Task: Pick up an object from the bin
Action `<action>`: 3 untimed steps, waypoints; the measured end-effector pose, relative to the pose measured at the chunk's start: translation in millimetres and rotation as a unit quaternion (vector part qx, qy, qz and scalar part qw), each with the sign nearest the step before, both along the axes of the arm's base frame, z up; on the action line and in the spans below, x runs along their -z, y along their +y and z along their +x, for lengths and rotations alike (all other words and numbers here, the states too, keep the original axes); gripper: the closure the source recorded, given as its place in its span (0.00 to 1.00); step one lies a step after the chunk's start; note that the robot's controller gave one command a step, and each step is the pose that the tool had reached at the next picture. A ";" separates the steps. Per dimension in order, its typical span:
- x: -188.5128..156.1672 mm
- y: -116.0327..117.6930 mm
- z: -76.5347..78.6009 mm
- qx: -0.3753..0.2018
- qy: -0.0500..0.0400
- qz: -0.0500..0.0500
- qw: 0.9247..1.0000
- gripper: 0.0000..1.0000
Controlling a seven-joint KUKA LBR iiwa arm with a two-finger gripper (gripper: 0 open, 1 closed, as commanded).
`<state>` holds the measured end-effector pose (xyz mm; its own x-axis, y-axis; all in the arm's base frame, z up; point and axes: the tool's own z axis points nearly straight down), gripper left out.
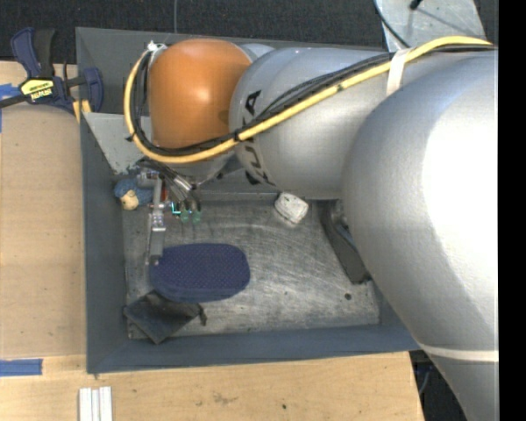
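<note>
My gripper (156, 239) reaches down from under the orange dome into the left part of the bin. Its tip stands at the left end of a dark blue oval pad (202, 270) that lies flat on the bin floor. A crumpled black piece (160, 316) lies just in front of the pad, in the near left corner. A small blue and beige thing (127, 194) sits by the left wall, level with the gripper's upper part.
A small white lump (291, 207) lies toward the back middle of the floor. A dark flat bar (346, 251) lies slanted at the right, partly under the arm. The large grey arm covers the bin's right and back.
</note>
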<state>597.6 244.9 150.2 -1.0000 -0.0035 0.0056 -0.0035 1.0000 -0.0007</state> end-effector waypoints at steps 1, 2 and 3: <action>45.1 -48.3 -46.1 0.085 -0.002 -0.001 0.996 0.00; 72.1 -101.5 -97.4 0.109 -0.002 -0.001 0.994 0.00; 70.1 -97.8 -95.3 0.107 -0.004 0.001 0.994 1.00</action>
